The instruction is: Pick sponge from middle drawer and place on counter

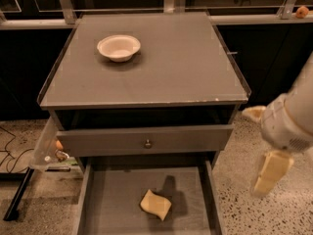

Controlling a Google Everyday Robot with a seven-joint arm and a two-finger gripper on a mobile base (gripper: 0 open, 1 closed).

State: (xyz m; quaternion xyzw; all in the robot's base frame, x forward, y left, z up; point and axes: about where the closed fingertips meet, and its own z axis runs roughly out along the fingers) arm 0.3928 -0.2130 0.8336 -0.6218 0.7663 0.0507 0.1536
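The pale yellow sponge [156, 204] lies flat on the floor of the open middle drawer [112, 199], near its middle and front. The grey counter [161, 67] is the cabinet top above it. My gripper [254, 151] hangs at the right of the cabinet, beside the drawer's right wall and above the speckled floor. Its pale fingers [270, 173] stand apart and hold nothing. It is well to the right of the sponge and higher than it.
A white bowl [119, 47] sits at the back left of the counter. A shut drawer front with a round knob [147, 143] is above the open drawer. A clear bin [49, 148] and cables are at the cabinet's left. A rail runs behind.
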